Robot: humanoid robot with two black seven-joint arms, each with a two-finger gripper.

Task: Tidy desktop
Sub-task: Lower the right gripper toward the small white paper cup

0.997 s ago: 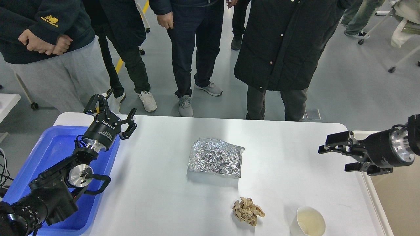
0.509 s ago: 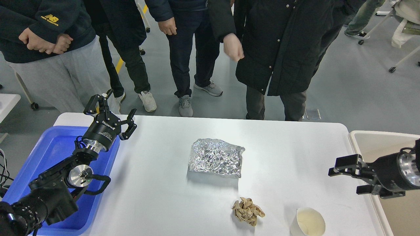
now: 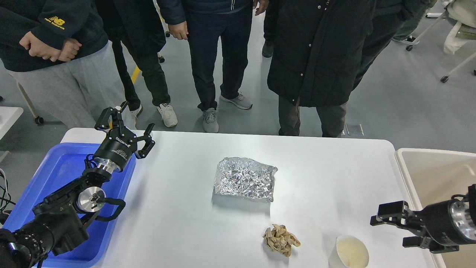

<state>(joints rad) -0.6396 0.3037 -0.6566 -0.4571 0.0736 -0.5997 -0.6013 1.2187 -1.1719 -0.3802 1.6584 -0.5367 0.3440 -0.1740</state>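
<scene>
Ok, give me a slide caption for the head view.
Both open grippers, left and right, flank a white desktop holding crumpled foil, a paper wad and a paper cup.

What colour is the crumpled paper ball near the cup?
Light brown crumpled paper ball, clearest in the head view.

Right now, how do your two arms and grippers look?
Both arms are black with shiny silver metal rings at the joints. The left gripper has two black, angular fingers, white lettering on its round body and thin black cables beside the wrist. The right gripper has blocky black fingers.
</scene>
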